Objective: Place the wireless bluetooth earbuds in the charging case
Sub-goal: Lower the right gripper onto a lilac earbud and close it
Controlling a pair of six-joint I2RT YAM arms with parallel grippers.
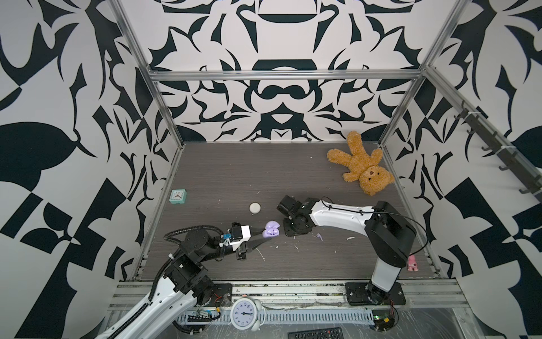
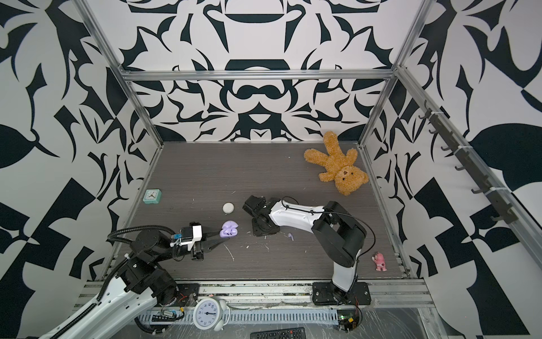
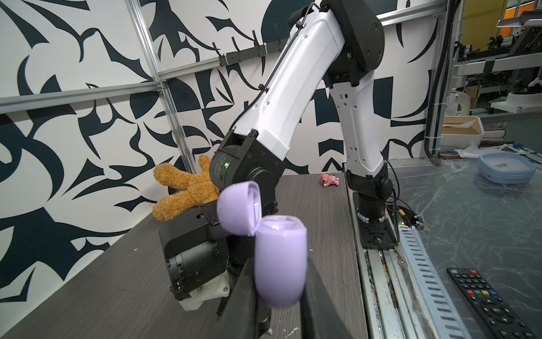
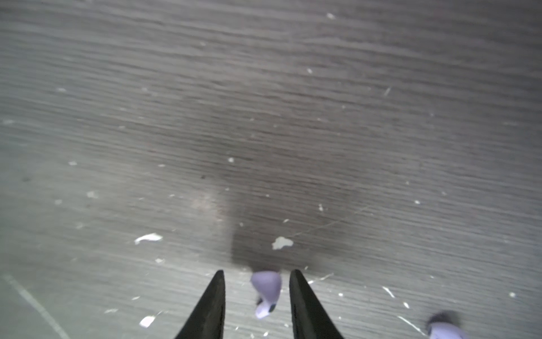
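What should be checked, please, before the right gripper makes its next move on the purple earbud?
1. Purple case clamped in the left gripper: ok.
2. Lid open: ok.
3. Purple earbud between the fingers of the right gripper: ok.
4. Right jaws closed on it: not ok, a gap shows on each side.
5. Wells of the case free: cannot tell, too small and blurred.
6. Second purple earbud out of the way: ok, it lies apart on the table.
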